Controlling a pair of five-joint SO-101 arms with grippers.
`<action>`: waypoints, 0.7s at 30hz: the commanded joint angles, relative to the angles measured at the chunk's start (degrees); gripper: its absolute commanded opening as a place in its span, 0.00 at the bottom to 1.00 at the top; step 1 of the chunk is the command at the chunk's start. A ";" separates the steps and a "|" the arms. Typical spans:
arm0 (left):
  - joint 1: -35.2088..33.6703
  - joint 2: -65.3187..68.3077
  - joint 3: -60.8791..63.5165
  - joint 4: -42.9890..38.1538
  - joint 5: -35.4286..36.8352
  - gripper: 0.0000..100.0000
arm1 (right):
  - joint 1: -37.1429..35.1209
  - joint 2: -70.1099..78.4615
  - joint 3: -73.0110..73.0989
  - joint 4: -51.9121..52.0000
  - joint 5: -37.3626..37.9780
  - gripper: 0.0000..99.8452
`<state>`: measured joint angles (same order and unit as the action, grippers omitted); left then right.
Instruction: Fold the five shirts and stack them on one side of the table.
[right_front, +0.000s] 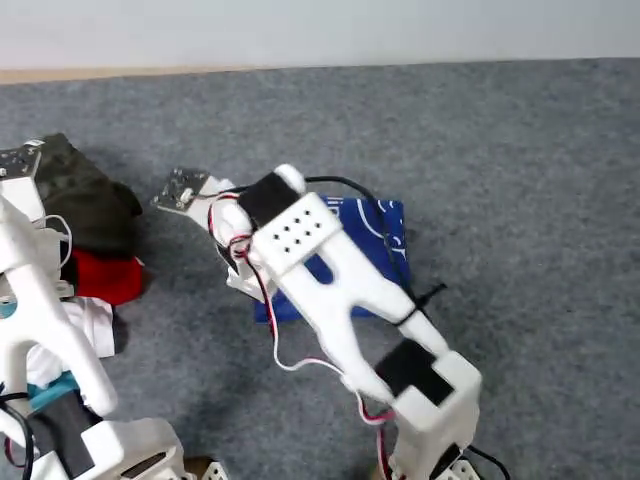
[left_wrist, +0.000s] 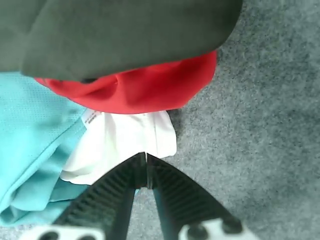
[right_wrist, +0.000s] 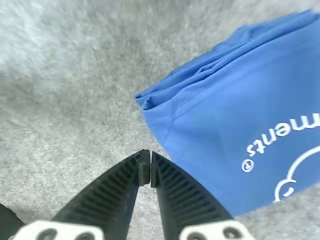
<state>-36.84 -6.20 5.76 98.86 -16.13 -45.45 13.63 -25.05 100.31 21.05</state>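
A folded blue shirt (right_front: 385, 230) with white print lies mid-table, partly under the right arm. In the right wrist view my right gripper (right_wrist: 150, 169) is shut on nothing, over grey carpet just off a folded corner of the blue shirt (right_wrist: 240, 120). At the table's left edge is a pile: a dark green shirt (right_front: 85, 195) on top, then a red shirt (right_front: 112, 278), a white shirt (right_front: 95, 325) and a teal shirt (right_front: 55, 390). My left gripper (left_wrist: 146, 170) is shut and empty, its tips at the white shirt's (left_wrist: 125, 140) edge, with the red shirt (left_wrist: 145, 87), dark shirt (left_wrist: 120, 35) and teal shirt (left_wrist: 35, 130) beyond.
Grey carpet (right_front: 520, 150) covers the table, bare at the back and right. The left arm (right_front: 40, 310) stands over the pile. A white wall and the table's far edge (right_front: 300, 66) run along the back.
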 joint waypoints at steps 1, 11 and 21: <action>0.00 -2.64 -0.31 1.14 0.53 0.01 | 1.71 -7.16 0.44 2.51 -0.79 0.01; -8.26 -2.64 -0.22 1.67 0.26 0.01 | 22.37 -5.41 2.81 -1.10 -13.45 0.03; -16.70 -2.64 1.54 1.67 -6.59 0.01 | 27.12 9.98 -0.44 -2.86 -31.74 0.30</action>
<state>-52.22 -6.20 7.08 98.86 -20.97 -18.90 22.07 -21.98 98.02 -4.53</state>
